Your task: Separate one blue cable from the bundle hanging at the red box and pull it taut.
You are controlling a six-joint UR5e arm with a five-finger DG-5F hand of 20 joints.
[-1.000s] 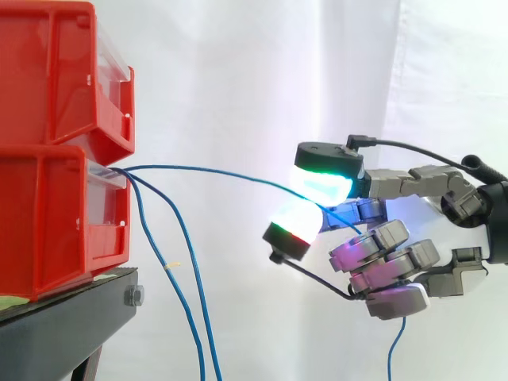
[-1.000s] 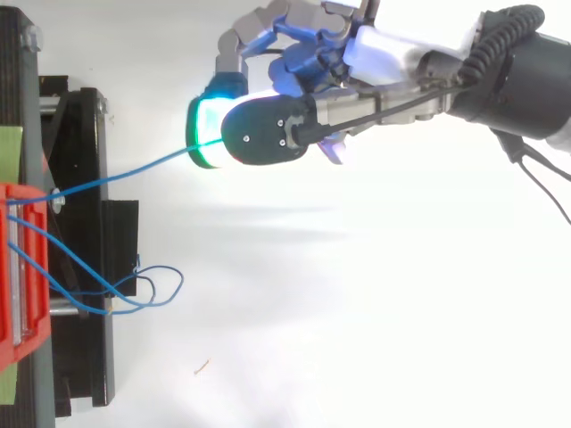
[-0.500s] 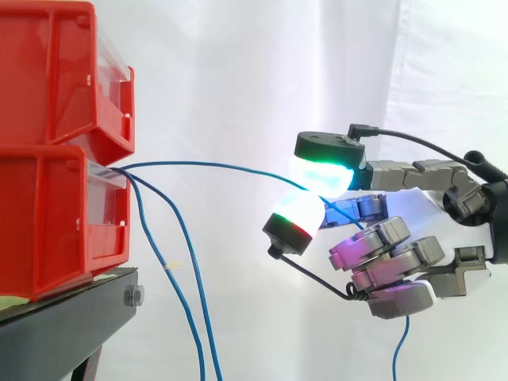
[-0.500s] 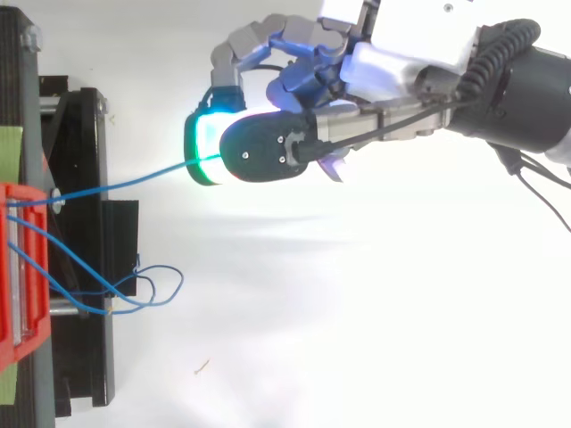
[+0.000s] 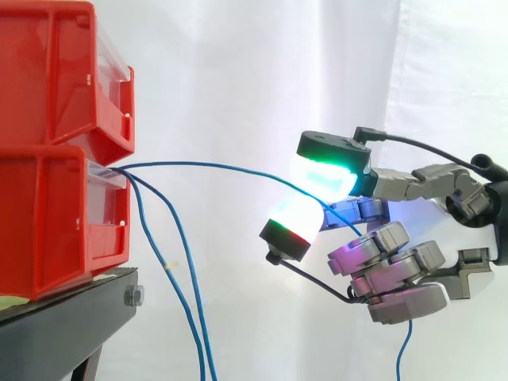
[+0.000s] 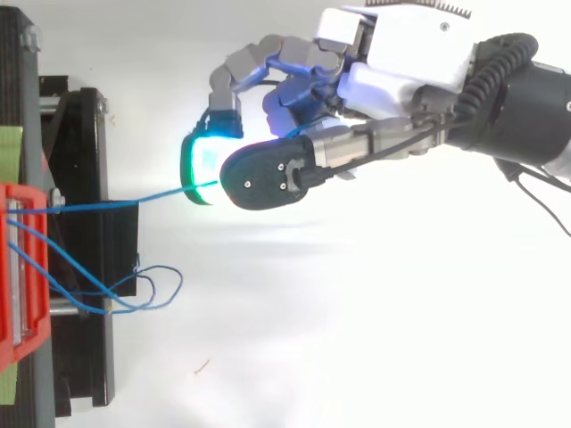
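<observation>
Room: open gap before the white curtain (image 5: 238, 71), between the lower red box (image 5: 48, 214) front edge and the hand (image 5: 393, 262).
Hand: green-glowing pads (image 5: 321, 176) pinch the blue cable (image 5: 206, 165).
Cable axis: box front to pads, nearly level, slightly bowed.
Bundle (image 5: 167, 266): two more blue strands hang down beside the black stand (image 5: 63, 329).

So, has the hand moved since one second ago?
Yes. In the top view the hand has drifted down the picture, so the blue cable it pinches now runs nearly level from the red box, no longer slanting upward as steeply.
</observation>
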